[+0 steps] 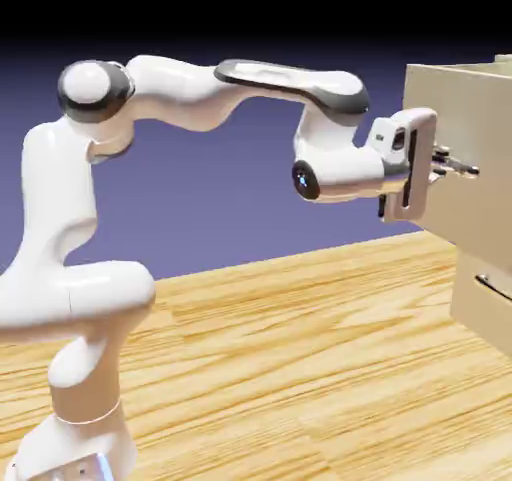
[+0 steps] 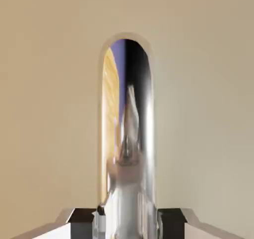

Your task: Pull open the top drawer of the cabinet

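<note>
Gripper (image 2: pixel 127 223) tips, clamped on the bar handle (image 2: pixel 148 119), were nearest us; the top drawer (image 1: pixel 475 119) stood out beyond the lower front (image 1: pixel 478 317). We judged a skewed pull (slick bar, we suspected) could slip the grip.

White arm (image 1: pixel 180 89), beige cabinet (image 1: pixel 485 299), yellow wood-grained table (image 1: pixel 300 359), blue-violet backdrop (image 1: pixel 240 209)

A table (image 1: pixel 300 369) spreads across the lower part of the exterior view, its surface light yellow wood with darker grain streaks running across it; beyond its far edge stands a plain backdrop (image 1: pixel 230 199), blue-violet low down and fading to black at the top
</note>
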`<control>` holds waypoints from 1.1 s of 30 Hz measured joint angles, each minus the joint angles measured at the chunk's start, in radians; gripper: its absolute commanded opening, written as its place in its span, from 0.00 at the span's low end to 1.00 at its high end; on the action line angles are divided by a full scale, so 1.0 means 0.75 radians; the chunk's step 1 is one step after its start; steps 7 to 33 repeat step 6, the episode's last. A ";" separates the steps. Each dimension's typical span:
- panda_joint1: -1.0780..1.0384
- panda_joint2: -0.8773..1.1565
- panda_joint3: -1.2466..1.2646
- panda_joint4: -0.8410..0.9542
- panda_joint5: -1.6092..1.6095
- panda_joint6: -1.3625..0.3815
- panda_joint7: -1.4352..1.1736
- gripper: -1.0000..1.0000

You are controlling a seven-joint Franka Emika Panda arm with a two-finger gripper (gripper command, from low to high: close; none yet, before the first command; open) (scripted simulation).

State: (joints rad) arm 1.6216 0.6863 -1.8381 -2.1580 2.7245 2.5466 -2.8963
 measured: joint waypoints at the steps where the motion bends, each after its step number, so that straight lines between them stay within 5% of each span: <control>1: 0.048 0.007 -0.042 -0.037 -0.005 -0.006 0.000 0.00; 3: 0.145 0.025 -0.127 -0.112 -0.016 -0.018 0.003 0.00; 4: 0.156 0.027 -0.137 -0.121 -0.018 -0.020 0.004 1.00; 33: 0.156 0.027 -0.137 -0.121 -0.016 -0.020 0.002 1.00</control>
